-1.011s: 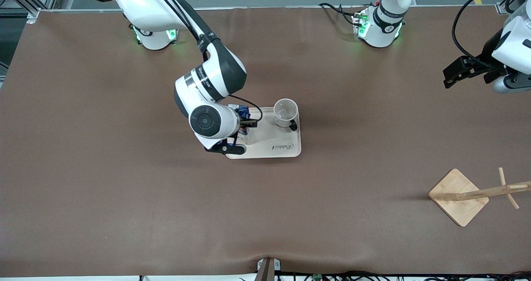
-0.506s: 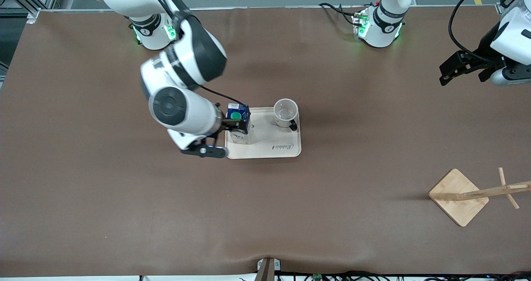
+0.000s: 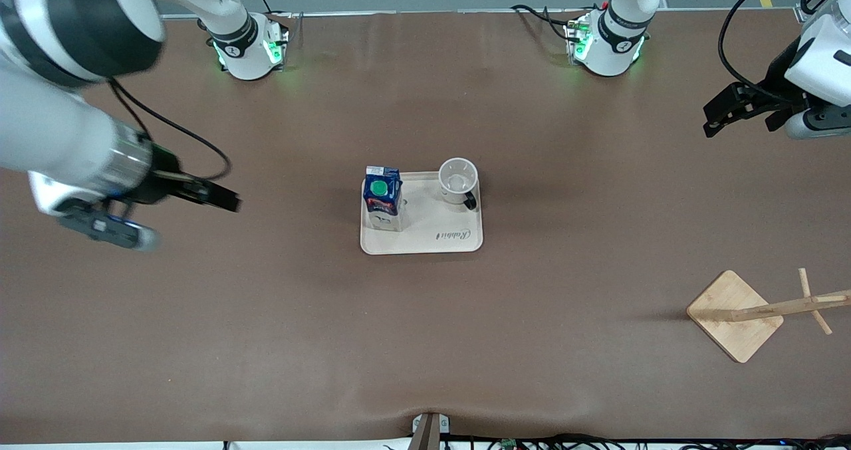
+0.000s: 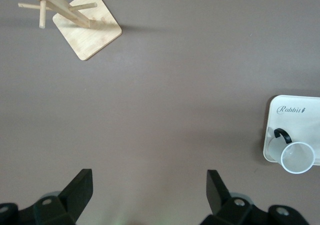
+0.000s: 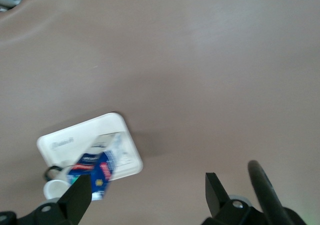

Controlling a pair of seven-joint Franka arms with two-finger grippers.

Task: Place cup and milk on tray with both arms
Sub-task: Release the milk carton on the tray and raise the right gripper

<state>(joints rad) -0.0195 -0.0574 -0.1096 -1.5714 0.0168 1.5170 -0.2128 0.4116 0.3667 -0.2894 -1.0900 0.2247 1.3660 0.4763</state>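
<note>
One thing shares the brown table mat (image 3: 266, 337) with my work: a square bamboo stand base (image 3: 734, 315) with its slanting wooden post (image 3: 791, 306), toward my left arm's end, well clear of everything. The cream rounded tray (image 3: 439, 242) lies mid-table, carrying the upright dark-blue milk carton (image 3: 382, 196) with its green cap and, beside it, the white enamel cup (image 3: 458, 180). My right gripper (image 3: 223, 201) hangs open and empty over bare mat, well apart from the tray. My left gripper (image 3: 721, 117) waits open near its end.
</note>
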